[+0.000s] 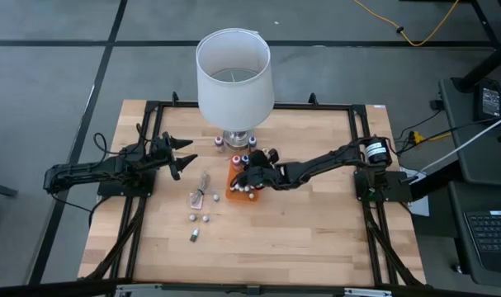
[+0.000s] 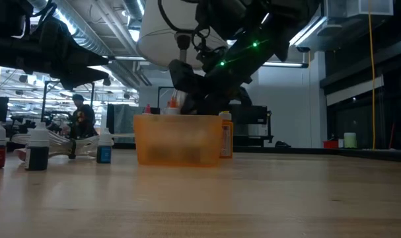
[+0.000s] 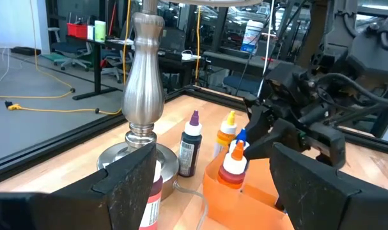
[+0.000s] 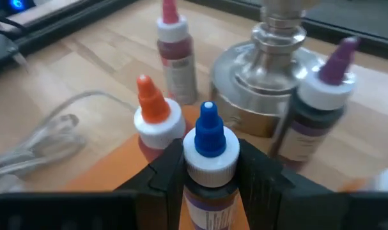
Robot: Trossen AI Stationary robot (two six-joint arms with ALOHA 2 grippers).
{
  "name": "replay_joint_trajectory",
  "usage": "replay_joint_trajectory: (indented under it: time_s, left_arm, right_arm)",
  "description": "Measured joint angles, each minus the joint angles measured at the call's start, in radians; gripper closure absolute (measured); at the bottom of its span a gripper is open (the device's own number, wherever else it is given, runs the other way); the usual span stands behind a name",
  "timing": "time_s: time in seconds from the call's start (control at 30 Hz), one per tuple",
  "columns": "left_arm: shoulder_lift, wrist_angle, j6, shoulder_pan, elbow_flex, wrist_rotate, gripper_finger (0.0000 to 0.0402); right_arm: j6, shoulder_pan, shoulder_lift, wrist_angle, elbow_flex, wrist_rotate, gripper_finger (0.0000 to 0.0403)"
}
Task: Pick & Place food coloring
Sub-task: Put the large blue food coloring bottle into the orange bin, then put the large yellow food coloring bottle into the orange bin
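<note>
The blue-capped bottle [image 4: 208,144] was held upright, clamped between the right gripper's [image 4: 209,167] fingers, apparently over the orange tray [image 1: 234,190], while the left gripper [image 1: 177,154], fingers spread, waited well apart.

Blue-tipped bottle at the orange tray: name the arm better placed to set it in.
Right. Its pincer is shut on the blue-tipped bottle directly over the orange tray. The left pincer is open, holds nothing and sits off to the tray's side near the lamp.

Overhead looks down at a slant; low level; both share lamp [image 1: 233,78].
</note>
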Motion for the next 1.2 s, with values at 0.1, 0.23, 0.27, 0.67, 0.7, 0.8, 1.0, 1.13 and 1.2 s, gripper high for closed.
replay_joint_trajectory:
  time_s: [0.1, 0.23, 0.27, 0.67, 0.7, 0.8, 1.0, 1.13, 1.2]
  left_arm:
    - [0.0, 0.0, 0.0, 0.0, 0.0, 0.0, 0.0107]
    - [0.0, 0.0, 0.0, 0.0, 0.0, 0.0, 0.0107]
    - [0.0, 0.0, 0.0, 0.0, 0.0, 0.0, 0.0107]
    - [0.0, 0.0, 0.0, 0.0, 0.0, 0.0, 0.0107]
    - [0.0, 0.0, 0.0, 0.0, 0.0, 0.0, 0.0107]
    - [0.0, 0.0, 0.0, 0.0, 0.0, 0.0, 0.0107]
    - [0.0, 0.0, 0.0, 0.0, 0.0, 0.0, 0.0107]
    - [0.0, 0.0, 0.0, 0.0, 0.0, 0.0, 0.0107]
    - [0.0, 0.0, 0.0, 0.0, 0.0, 0.0, 0.0107]
  right_arm:
    - [0.003, 0.0, 0.003, 0.001, 0.0, -0.014, 0.0283]
    - [0.002, 0.0, 0.003, 0.003, 0.0, -0.016, 0.0272]
    - [0.002, 0.0, 0.003, 0.003, 0.0, -0.017, 0.0266]
    - [-0.06, 0.0, -0.01, 0.004, 0.0, -0.02, 0.0198]
    - [-0.07, 0.0, -0.014, 0.006, 0.0, -0.02, 0.0194]
    - [-0.089, 0.0, -0.026, 0.003, 0.0, -0.02, 0.0182]
    - [-0.189, 0.0, -0.09, -0.008, -0.001, -0.019, 0.0169]
    - [-0.284, 0.0, -0.159, -0.022, -0.011, -0.022, 0.0167]
    - [-0.319, 0.0, -0.197, -0.026, -0.029, -0.043, 0.0167]
